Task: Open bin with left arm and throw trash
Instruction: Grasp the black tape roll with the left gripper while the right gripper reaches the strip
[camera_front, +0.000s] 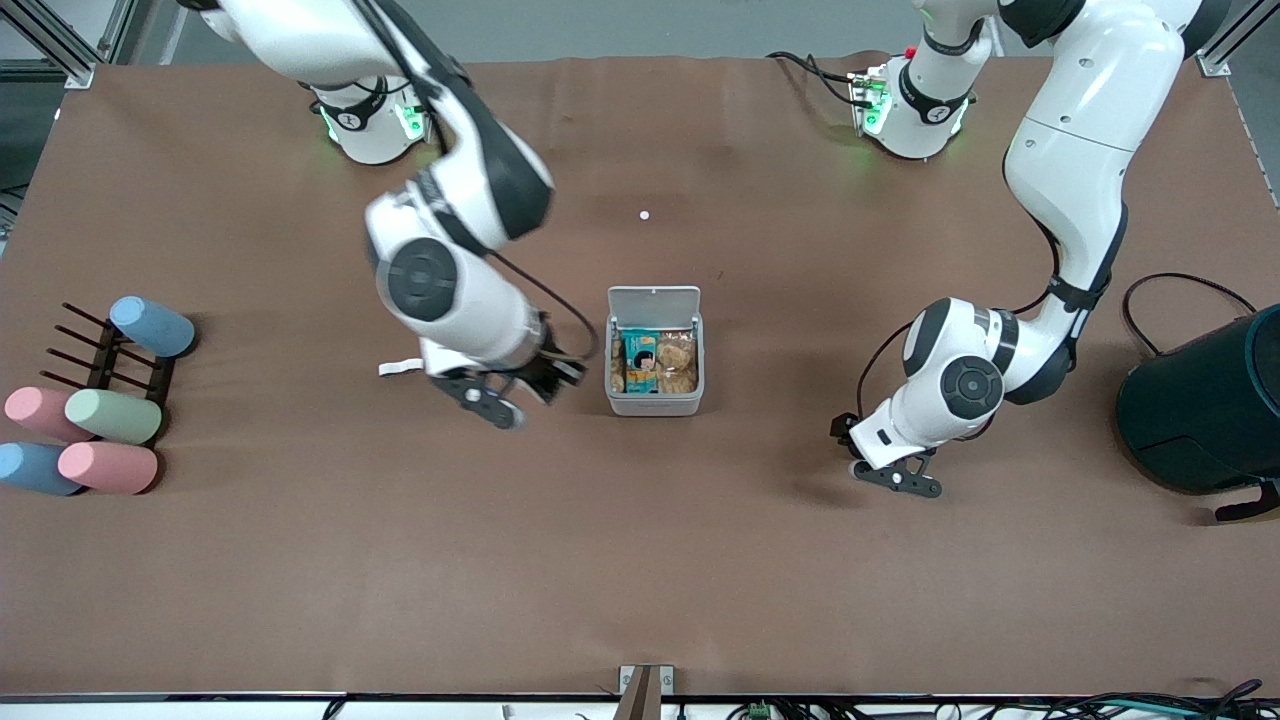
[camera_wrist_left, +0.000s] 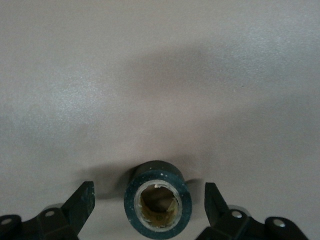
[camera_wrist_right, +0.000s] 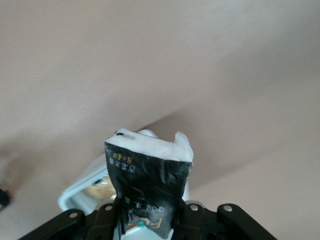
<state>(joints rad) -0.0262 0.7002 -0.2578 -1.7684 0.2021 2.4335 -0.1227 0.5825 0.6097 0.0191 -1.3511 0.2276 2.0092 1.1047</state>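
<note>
The white-grey bin (camera_front: 654, 404) stands mid-table with its lid (camera_front: 654, 300) swung open and snack packets inside. My right gripper (camera_front: 530, 385) is beside the bin toward the right arm's end, shut on the crumpled black wrapper (camera_front: 558, 373). In the right wrist view the wrapper (camera_wrist_right: 147, 175) sticks out of the gripper (camera_wrist_right: 147, 216), with the bin (camera_wrist_right: 80, 192) past it. The white paper strip (camera_front: 400, 368) lies by the right arm. My left gripper (camera_front: 898, 478) is low at the table, open, with the dark tape ring (camera_wrist_left: 157, 202) between its fingertips (camera_wrist_left: 86, 192). The ring is hidden in the front view.
A large dark teal round container (camera_front: 1205, 410) with a black cable stands at the left arm's end. A rack with pastel cups (camera_front: 110, 400) sits at the right arm's end. A tiny white dot (camera_front: 644, 215) lies farther from the camera than the bin.
</note>
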